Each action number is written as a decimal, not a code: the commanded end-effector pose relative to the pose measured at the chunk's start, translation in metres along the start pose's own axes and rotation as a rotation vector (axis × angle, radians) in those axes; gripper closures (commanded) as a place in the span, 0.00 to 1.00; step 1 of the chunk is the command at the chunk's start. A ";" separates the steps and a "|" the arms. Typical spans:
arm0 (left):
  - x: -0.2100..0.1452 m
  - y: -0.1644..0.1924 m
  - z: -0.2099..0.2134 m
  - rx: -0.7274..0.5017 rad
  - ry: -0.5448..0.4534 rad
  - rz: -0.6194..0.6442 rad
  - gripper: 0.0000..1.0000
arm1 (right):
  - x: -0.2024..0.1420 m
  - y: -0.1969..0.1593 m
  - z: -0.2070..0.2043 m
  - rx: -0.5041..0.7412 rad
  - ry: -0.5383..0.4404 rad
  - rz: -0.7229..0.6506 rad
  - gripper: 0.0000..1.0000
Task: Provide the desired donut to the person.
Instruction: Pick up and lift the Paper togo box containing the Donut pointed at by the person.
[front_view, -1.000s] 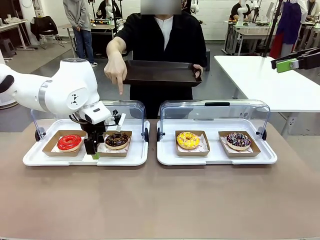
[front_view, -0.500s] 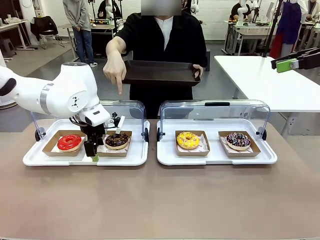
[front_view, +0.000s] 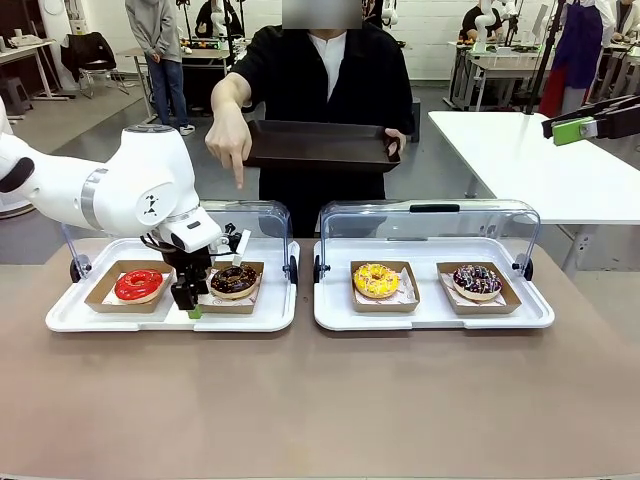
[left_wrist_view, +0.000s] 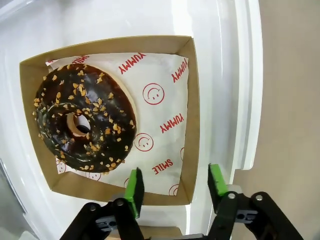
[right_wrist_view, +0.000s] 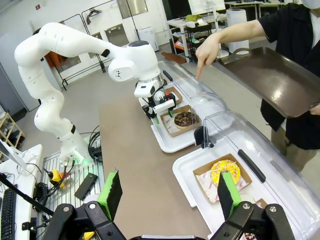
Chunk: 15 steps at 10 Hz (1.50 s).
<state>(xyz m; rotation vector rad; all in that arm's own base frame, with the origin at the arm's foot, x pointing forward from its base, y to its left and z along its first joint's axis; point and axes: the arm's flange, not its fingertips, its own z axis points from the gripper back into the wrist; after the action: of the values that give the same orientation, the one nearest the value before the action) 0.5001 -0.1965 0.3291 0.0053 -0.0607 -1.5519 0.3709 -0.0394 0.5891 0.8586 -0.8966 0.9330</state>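
The left gripper (left_wrist_view: 175, 189) hangs low over the left tray (front_view: 270, 315) with its jaws apart. They straddle the near left corner of a cardboard box (left_wrist_view: 192, 100): one green pad is over the paper (left_wrist_view: 160, 100) inside, the other outside over the bare tray, and neither visibly touches the cardboard. In that box, on paper printed with red "YUMMY" and "SMILE", lies the chocolate donut (left_wrist_view: 82, 117), flecked with nut bits and clear of both pads. To its left on the same tray a second box holds a red donut (front_view: 138, 285). The right tray (front_view: 430, 318) sits just beside the left one and carries two more boxes, with a yellow donut (front_view: 376, 280) on the left and a dark sprinkled donut (front_view: 477, 280) on the right. Clear lids (front_view: 430, 215) stand raised at the far edge of both trays. Both trays rest on the brown table (front_view: 320, 400). At the far side the person (front_view: 330, 80) points a hand (front_view: 232, 135) down toward the left tray, roughly above the chocolate donut, and holds a dark serving tray (front_view: 325, 148) level in the other. The right gripper (right_wrist_view: 169, 195) is high and well off to the right, with its jaws wide apart and nothing between them.
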 end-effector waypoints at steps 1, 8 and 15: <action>0.001 0.001 -0.002 0.017 0.008 0.007 1.00 | 0.001 -0.002 -0.002 0.011 -0.029 0.009 0.00; 0.002 0.001 -0.002 0.012 0.010 0.003 1.00 | 0.001 -0.002 -0.002 0.011 -0.029 0.009 0.00; 0.031 -0.071 0.102 -0.010 0.102 -0.191 1.00 | 0.001 -0.002 -0.002 0.011 -0.029 0.009 0.00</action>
<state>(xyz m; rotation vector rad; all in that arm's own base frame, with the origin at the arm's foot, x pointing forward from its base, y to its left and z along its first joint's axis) 0.4493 -0.2297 0.3990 0.0797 0.0236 -1.7074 0.3712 -0.0394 0.5889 0.8588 -0.8959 0.9328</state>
